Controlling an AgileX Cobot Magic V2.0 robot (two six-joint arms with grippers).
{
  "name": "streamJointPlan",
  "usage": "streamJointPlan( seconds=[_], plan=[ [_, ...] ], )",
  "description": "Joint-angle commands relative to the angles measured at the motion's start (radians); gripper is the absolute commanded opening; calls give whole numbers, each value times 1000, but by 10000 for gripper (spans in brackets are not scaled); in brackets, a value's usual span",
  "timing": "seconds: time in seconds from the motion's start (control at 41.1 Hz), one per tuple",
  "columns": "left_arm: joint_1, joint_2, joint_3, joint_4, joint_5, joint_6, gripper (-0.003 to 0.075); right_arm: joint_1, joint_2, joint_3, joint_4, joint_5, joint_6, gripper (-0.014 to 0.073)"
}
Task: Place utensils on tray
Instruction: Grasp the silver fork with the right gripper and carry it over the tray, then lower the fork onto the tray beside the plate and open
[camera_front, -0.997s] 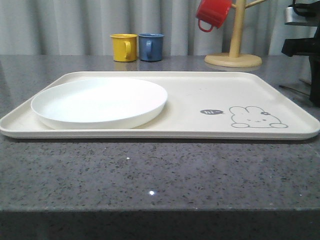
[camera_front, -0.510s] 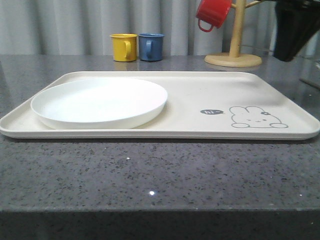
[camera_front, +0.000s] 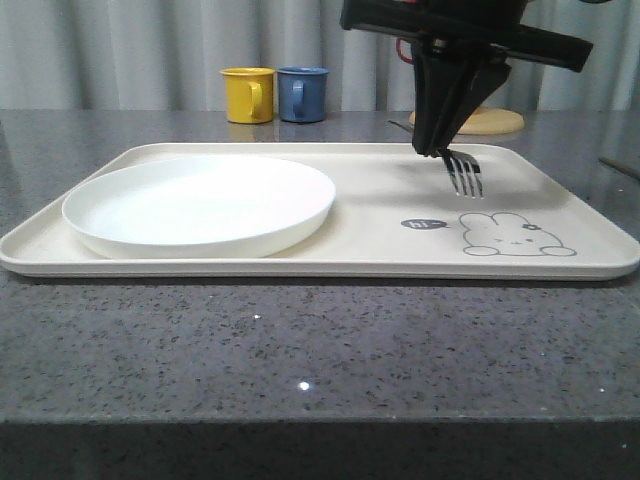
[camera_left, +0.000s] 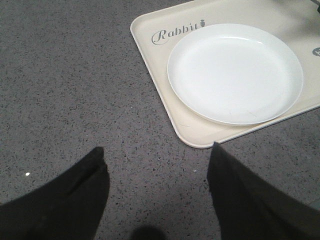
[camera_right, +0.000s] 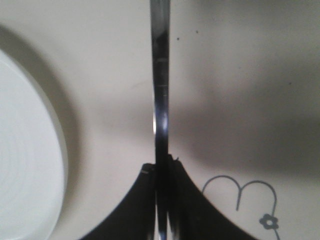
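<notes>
The black right gripper (camera_front: 440, 150) is clamping a shiny silver four-tined fork (camera_front: 464, 173) above the cream rectangular rabbit-printed tray (camera_front: 380, 205). The black left gripper (camera_left: 156, 152) is hanging spread wide over the grey speckled counter (camera_left: 75, 90).

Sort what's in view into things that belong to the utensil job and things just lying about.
Job: fork, held in the right gripper; cream tray.
Lying about: white plate, yellow mug, blue mug, wooden mug stand.

Plate (camera_front: 200, 205) lies on the tray's (camera_front: 380, 255) left half; fork (camera_front: 463, 172) hangs over its right.
</notes>
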Motion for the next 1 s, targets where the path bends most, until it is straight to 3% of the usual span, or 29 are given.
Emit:
streamJointPlan(
  seconds=[0.0, 0.389, 0.681, 0.972],
  plan=[
    [-7, 2, -24, -4, -70, -9, 422, -1, -32, -35, 21, -58, 27, 17],
    [-7, 2, -24, -4, -70, -9, 422, -1, 28, -35, 50, -85, 27, 23],
    [-7, 2, -24, -4, -70, -9, 422, -1, 44, -35, 50, -89, 27, 206],
    [-7, 2, -24, -4, -70, -9, 422, -1, 17, -38, 27, -106, 9, 219]
  ],
)
